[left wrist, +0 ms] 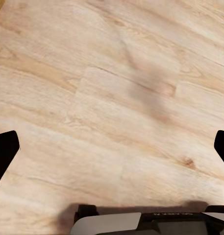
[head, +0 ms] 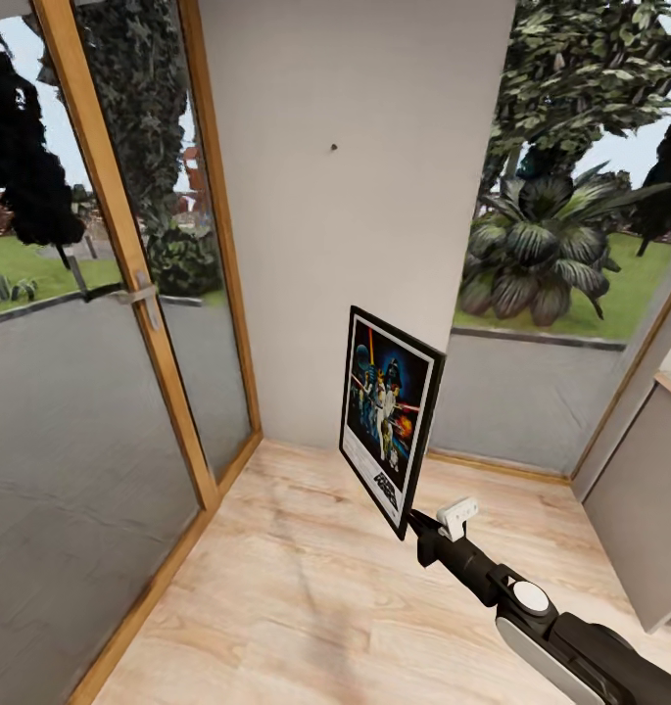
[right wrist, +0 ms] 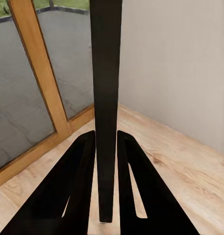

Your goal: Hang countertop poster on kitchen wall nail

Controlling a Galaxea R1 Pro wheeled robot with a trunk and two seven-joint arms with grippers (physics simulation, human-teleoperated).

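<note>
Right pincer [head: 410, 522] is clamped on the lower edge of the poster [head: 389, 411], which is held upright above the wood floor [head: 306, 587]. Pickup is done; hanging remains, with a nail [head: 333, 149] seen higher on the grey wall [head: 355, 245].

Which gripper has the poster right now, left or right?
The right gripper: its fingers clamp the poster by its black frame edge, holding it up before the wall nail. The left gripper is spread open over bare floor.
</note>
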